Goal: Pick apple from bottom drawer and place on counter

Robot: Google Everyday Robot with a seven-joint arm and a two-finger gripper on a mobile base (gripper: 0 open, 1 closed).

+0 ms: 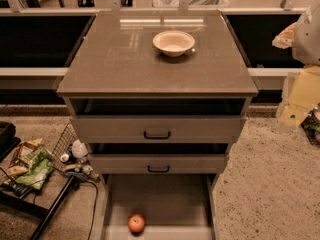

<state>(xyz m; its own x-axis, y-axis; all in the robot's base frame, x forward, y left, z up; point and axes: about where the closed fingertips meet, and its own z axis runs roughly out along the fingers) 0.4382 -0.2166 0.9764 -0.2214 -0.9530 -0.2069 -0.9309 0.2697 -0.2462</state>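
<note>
**Apple waits in the open drawer, counter ready above**

The apple [136, 223] sits at six o'clock in the view, on the flat floor of the bottom drawer [160, 199], close to its front wall and a little toward seven o'clock of the tray's middle. The drawer stands pulled right out, so the fruit lies open from above – nothing covers it, and the low side walls leave room to come straight down on it.

The gripper [307, 33] appears to be the pale bulk at the frame's edge near two o'clock, high and well apart from the apple; it is fully open. It holds nothing that shows.

The counter [115, 64] is glossy and level, with a white bowl [173, 42] toward twelve o'clock – the nearer half looks the likely landing place. The two upper drawers [158, 129] are partly open, handles facing out.

Around the cabinet lies speckled floor [265, 184]. At eight o'clock a wire basket [65, 144] and loose packets [30, 166] crowd the ground.
</note>
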